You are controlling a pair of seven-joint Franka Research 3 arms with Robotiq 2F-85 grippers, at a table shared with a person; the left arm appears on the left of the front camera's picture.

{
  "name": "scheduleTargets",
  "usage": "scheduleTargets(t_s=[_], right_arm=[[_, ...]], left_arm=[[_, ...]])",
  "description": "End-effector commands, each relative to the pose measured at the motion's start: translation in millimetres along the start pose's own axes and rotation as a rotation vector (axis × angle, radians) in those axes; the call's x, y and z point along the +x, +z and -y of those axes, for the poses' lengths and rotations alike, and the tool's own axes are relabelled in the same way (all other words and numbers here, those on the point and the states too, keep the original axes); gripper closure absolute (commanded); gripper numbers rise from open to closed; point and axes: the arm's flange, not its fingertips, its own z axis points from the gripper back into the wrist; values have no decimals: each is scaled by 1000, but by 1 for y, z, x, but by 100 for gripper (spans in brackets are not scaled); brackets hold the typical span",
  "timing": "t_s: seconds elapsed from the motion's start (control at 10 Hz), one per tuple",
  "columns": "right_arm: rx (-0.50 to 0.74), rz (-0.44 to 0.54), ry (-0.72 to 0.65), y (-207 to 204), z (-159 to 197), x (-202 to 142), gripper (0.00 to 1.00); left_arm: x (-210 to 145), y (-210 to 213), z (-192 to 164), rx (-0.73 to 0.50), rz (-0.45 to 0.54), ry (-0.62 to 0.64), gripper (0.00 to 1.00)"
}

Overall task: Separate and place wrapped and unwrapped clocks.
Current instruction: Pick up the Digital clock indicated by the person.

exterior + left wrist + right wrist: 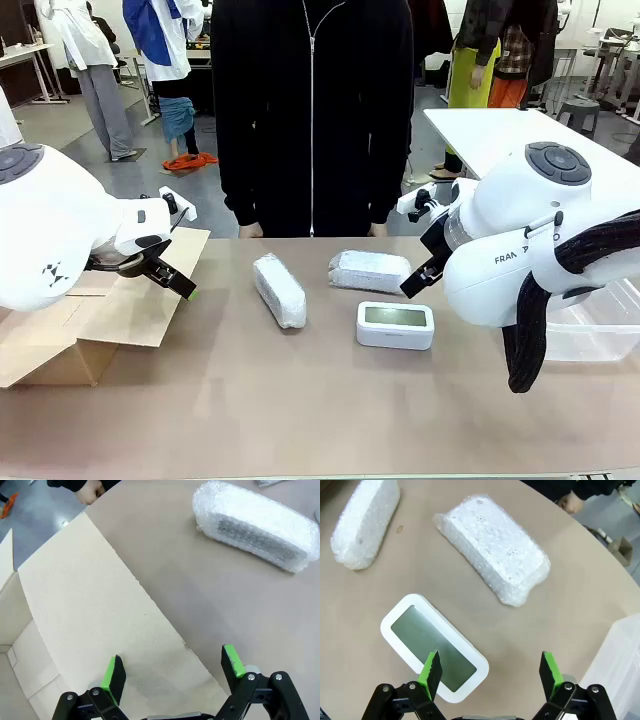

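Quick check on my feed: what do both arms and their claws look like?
The left arm and right arm are rounded, glossy white; the right carries dark lettering and a black ribbed cable. The left claw and right claw are black, two-fingered, with green pads.

Out past the counter [300, 400], with its matte brown-grey top, we're looking into a wide, busy workshop. Grey floor [145, 140] running all the way back, smooth, with a faint sheen under bright, even light. An orange cloth [188, 160] lies crumpled on it, left of centre. Over on the right, a white table [500, 130] juts in at an angle, and just behind it there's a round grey stool [578, 108]. Far left, at the back, a second pale desk [25, 55] on thin legs. Shadows on the counter are soft and short.
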Motion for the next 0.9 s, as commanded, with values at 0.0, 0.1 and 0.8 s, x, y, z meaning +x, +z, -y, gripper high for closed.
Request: scheduleTargets(t_s=[0.0,0.1,0.8], right_arm=[[0,0,0,0,0,0,0],[0,0,0,0,0,0,0],[0,0,0,0,0,0,0]], left_arm=[[0,0,0,0,0,0,0],[0,0,0,0,0,0,0],[0,0,0,0,0,0,0]])
